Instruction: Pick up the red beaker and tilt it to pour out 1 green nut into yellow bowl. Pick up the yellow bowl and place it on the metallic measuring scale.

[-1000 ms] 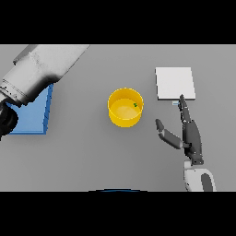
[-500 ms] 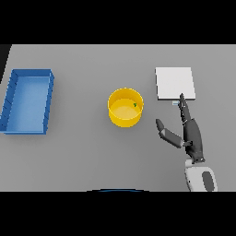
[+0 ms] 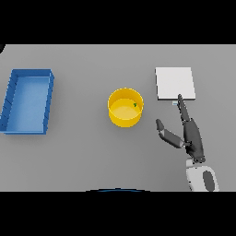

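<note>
While empty and spread flat, right hand [image 3: 192, 136] right of yellow bowl [image 3: 125, 107], in front of scale [image 3: 174, 83].

Table [image 3: 83, 161]: matt grey, smooth. Bowl [image 3: 125, 110]: smooth yellow, plastic-looking. Scale [image 3: 174, 83] at its 2 o'clock: flat pale plate, dull sheen. Blue tray [image 3: 9, 105]: smooth, plastic-looking.

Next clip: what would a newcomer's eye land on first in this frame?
Probably the yellow bowl at the table's centre, with a small green nut inside near its right wall. Next, the big blue bin on the left, and the right hand, fingers straight, reaching up toward the pale square scale on the right.
</note>
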